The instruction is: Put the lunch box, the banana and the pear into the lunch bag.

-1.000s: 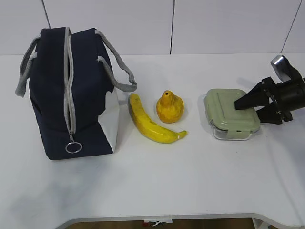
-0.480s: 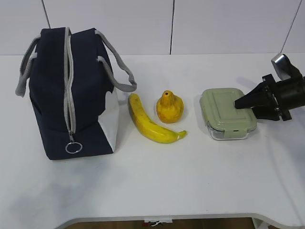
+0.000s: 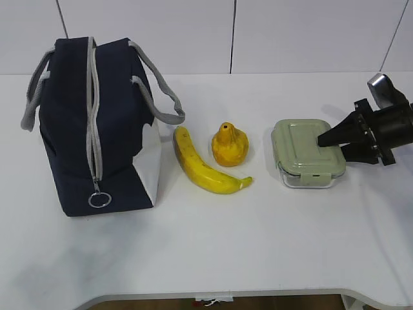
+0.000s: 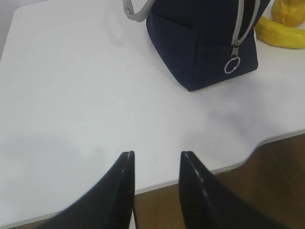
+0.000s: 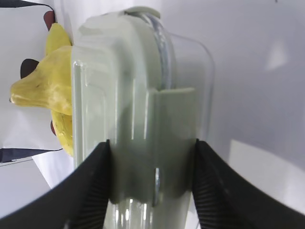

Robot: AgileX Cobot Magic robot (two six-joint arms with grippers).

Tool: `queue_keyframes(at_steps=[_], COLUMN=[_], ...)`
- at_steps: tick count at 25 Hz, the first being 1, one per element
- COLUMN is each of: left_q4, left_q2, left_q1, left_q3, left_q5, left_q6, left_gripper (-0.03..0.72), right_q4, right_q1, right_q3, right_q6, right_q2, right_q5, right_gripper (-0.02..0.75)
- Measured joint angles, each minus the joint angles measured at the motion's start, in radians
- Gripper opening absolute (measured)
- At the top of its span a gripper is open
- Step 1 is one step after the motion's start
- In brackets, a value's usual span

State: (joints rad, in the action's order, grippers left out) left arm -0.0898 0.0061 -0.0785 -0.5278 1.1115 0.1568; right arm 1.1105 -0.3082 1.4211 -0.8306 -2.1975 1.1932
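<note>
A white counter [image 3: 213, 252] carries the lunch bag [image 3: 97, 123] upright at the left, zipper open, with the banana [image 3: 203, 165] and pear [image 3: 230, 144] just beside it. The lunch box [image 3: 304, 152] lies at the right, where the right pincer [image 3: 326, 142] pinches its near end, one finger pressed on each side. The left pincer [image 4: 156, 155] hovers spread and empty over the counter's edge.

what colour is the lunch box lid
Sage green, on the clear lunch box; the exterior view shows it best.
</note>
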Motion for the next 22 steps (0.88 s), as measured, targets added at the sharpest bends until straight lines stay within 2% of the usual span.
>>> queue_keyframes(at_steps=[8, 17, 22], left_q4=[0.000, -0.001, -0.026], left_q2=[0.000, 0.006, 0.112], left_q1=[0.000, 0.000, 0.000], left_q3=[0.000, 0.000, -0.027], left_q5=[0.000, 0.000, -0.004], left_q6=[0.000, -0.005, -0.018], left_gripper=[0.243, 0.243, 0.243], right_q4=[-0.047, -0.043, -0.020], right_q1=[0.006, 0.006, 0.006], right_q3=[0.000, 0.000, 0.000], right_q6=[0.066, 0.136, 0.170], right_q2=[0.050, 0.142, 0.224], right_q5=[-0.027, -0.028, -0.024], right_gripper=[0.385, 0.385, 0.385])
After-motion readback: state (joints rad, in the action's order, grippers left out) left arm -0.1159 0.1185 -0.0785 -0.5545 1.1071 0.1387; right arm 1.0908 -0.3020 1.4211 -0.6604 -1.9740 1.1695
